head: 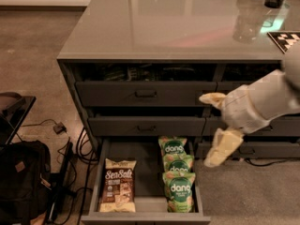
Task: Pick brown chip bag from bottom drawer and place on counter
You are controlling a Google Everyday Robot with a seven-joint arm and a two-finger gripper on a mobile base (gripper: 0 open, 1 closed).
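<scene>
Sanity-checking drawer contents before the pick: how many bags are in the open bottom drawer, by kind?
brown chip bag: 1
green dang bags: 3
Total: 4, all in the bottom drawer.
The gripper is in front of the cabinet, to the right of the green bags, with its jaws open and empty.
</scene>
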